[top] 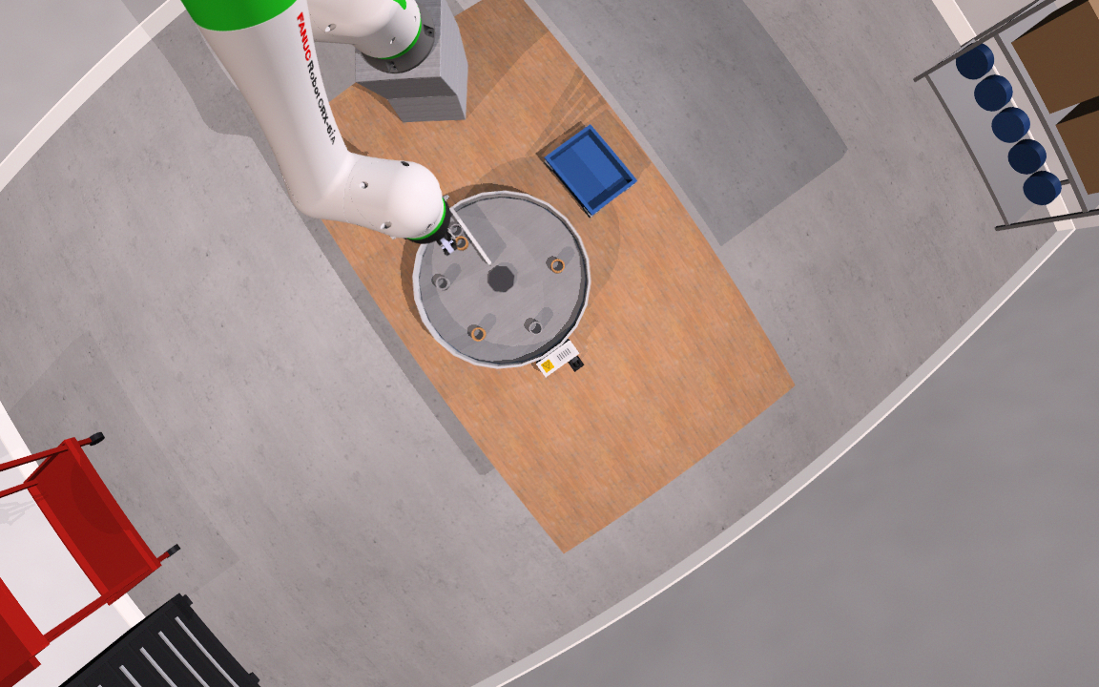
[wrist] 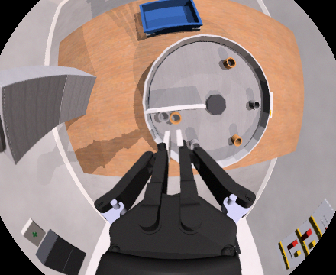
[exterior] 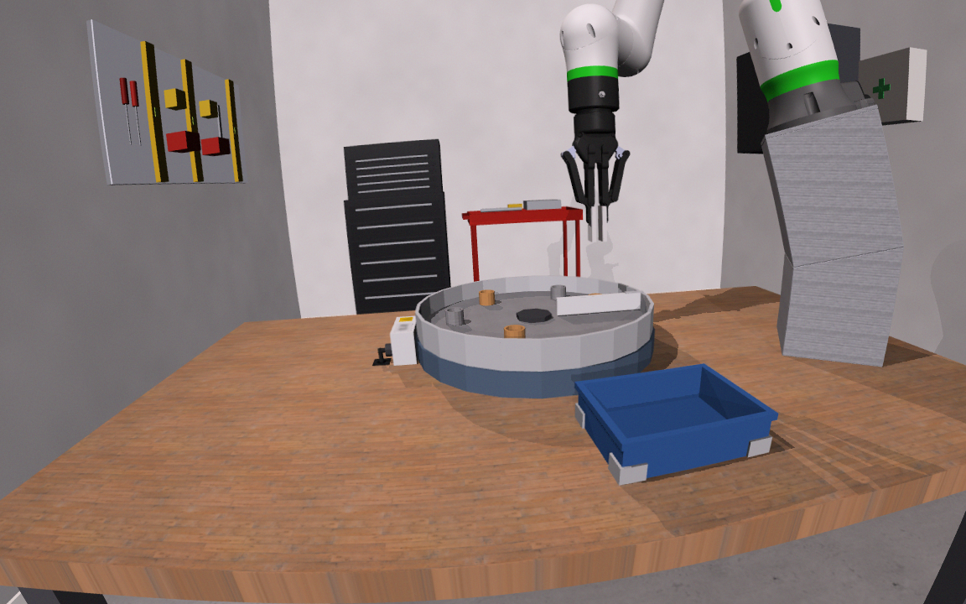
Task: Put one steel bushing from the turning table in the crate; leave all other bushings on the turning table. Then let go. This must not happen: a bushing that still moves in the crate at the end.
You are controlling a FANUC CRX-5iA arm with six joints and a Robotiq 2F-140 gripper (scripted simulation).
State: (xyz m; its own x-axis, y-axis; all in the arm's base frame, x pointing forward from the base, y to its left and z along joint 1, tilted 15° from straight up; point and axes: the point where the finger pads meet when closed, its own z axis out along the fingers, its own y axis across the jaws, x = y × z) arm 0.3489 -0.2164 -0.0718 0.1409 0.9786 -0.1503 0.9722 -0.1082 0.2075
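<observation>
The round grey turning table (top: 500,278) carries grey steel bushings (top: 442,281) (top: 532,325) and orange bushings (top: 557,264) (top: 477,333). In the wrist view a steel bushing (wrist: 163,118) and an orange one (wrist: 176,118) rest side by side against the white bar (wrist: 176,107). My gripper (exterior: 596,232) hangs well above the table's rim near that bar, pointing down. Its fingers are slightly open with nothing between them. The blue crate (exterior: 674,417) stands beside the turning table and is empty.
A small white control box (exterior: 402,339) sits against the turning table's side. The grey robot pedestal (exterior: 835,247) stands on the wooden bench behind the crate. A red cart (exterior: 522,240) and a black cabinet (exterior: 395,225) stand beyond the bench.
</observation>
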